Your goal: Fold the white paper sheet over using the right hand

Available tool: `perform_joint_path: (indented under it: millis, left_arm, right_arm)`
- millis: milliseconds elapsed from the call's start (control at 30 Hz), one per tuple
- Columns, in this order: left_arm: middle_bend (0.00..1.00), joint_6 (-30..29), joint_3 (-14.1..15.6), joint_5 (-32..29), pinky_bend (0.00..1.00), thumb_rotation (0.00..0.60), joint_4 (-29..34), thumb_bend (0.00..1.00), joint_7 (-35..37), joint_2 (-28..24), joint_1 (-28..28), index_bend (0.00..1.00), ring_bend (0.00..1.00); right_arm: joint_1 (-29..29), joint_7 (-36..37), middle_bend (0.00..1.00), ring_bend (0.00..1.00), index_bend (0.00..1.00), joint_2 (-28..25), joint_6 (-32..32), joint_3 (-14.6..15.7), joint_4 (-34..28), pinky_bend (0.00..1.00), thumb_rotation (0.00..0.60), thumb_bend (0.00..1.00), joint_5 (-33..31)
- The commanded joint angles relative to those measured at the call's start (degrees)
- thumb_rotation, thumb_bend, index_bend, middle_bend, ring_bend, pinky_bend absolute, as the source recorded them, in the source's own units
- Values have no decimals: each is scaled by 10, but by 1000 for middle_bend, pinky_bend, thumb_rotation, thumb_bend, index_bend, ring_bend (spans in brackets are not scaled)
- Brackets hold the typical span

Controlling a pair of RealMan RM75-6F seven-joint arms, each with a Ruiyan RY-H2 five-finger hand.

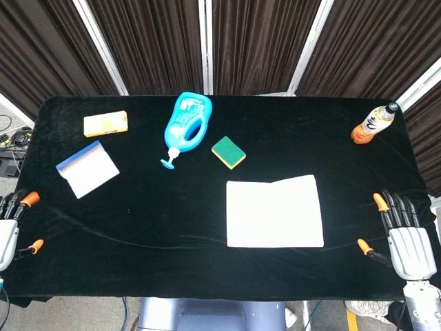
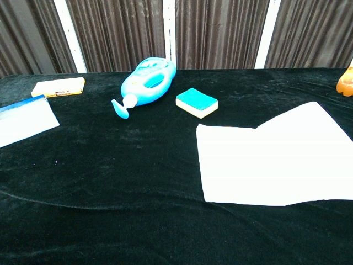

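**Both hands idle at the table's side edges, paper lying flat**

Right hand (image 1: 408,238) sits just inside the right edge of the table (image 1: 207,269), near the front right corner, its fingers spread and straight, holding nothing and well apart from the paper. The left hand (image 1: 10,224) shows only partly at the left edge near the front corner; its fingers look spread and it holds nothing visible. Neither hand appears in the chest view.

The white paper sheet (image 1: 274,212) lies on the black cloth in the right half of the table, towards the front edge. It shows a crease line, and in the chest view its far right portion (image 2: 276,160) seems to lie slightly raised or overlapped along that line.

Behind the sheet, towards the middle, a green sponge (image 1: 228,152) rests on the cloth, with a blue bottle (image 1: 186,127) lying on its side just to its left. A yellow packet (image 1: 105,123) sits near the back left corner, and a white pad with a blue edge (image 1: 87,168) lies in front of it. An orange drink bottle (image 1: 372,124) stands near the back right corner.
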State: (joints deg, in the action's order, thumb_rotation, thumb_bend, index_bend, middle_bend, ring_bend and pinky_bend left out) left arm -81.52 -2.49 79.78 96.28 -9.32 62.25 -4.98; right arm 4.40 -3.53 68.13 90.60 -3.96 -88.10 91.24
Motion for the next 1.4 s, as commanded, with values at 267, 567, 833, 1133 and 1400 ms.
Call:
perform_joint_path:
  millis: [267, 567, 833, 1133, 1400]
  left_arm:
    - [0, -2, -1, 1, 0, 600, 3, 160, 7, -4, 0, 0, 0]
    - [0, 0, -2, -5, 0, 600, 2, 166, 6, -3, 0, 0, 0]
    - [0, -2, -6, -16, 0, 600, 5, 167, -6, 0, 0, 0, 0]
    - [0, -2, -13, -36, 0, 600, -1, 170, -17, 3, 0, 0, 0]
    - [0, 1, -20, -52, 0, 600, -4, 169, -12, 0, -1, 0, 0]
  right_arm:
    - [1, 2, 0, 0, 0, 2, -4, 4, -1, 0, 600, 119, 3]
    - [17, 12, 0, 0, 0, 13, -24, 11, -4, 0, 600, 118, 23]
    - [64, -7, 0, 0, 0, 52, -74, 19, -50, 0, 600, 112, 68]
    - [124, -16, 0, 0, 0, 97, -164, 6, -123, 0, 600, 90, 46]
    - [154, -51, 0, 0, 0, 138, -239, 13, -120, 0, 600, 60, -5]
